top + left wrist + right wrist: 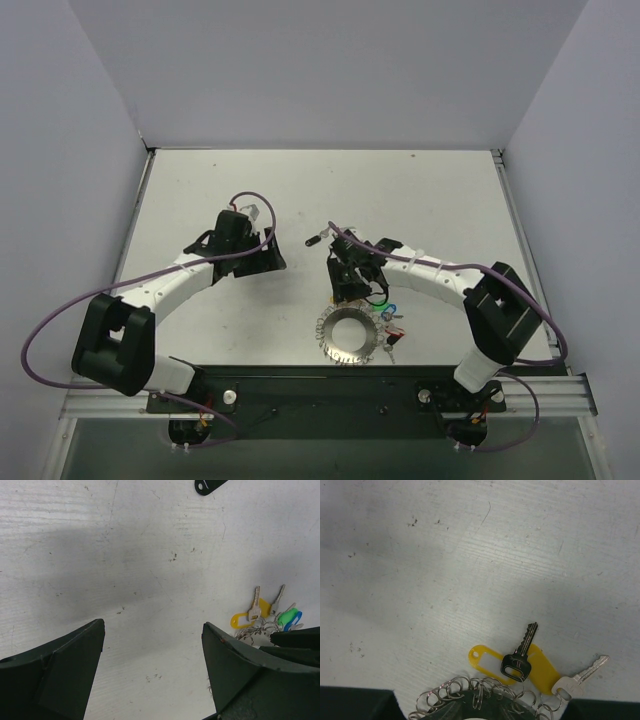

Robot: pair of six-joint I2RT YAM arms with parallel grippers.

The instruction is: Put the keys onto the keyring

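In the overhead view, the left gripper (153, 625) hung over bare table (420, 200) at left of centre. Its own camera showed its fingers (65, 670) spread wide, with nothing between them but the scuffed white surface. A small black tag (315, 240) lay near the middle of the overhead frame, between the two arms and apart from both.

Right of that tag, the right gripper (350, 283) pointed down just above the keyring (327, 338), which lay flat at lower centre, close to the near edge of the table. Whether this gripper's fingers were spread could not be told, since only dark corners showed at the bottom of the wrist view.

The keys (390, 320) lay in a bunch at the ring's right rim. In the right wrist view, a black-headed key (519, 661) lay across a yellow tag (540, 672), with a silver key (580, 677) to its lower right. All of these sat just above the ring's wire loops at the bottom edge. The left wrist view caught green and blue heads at its right edge.
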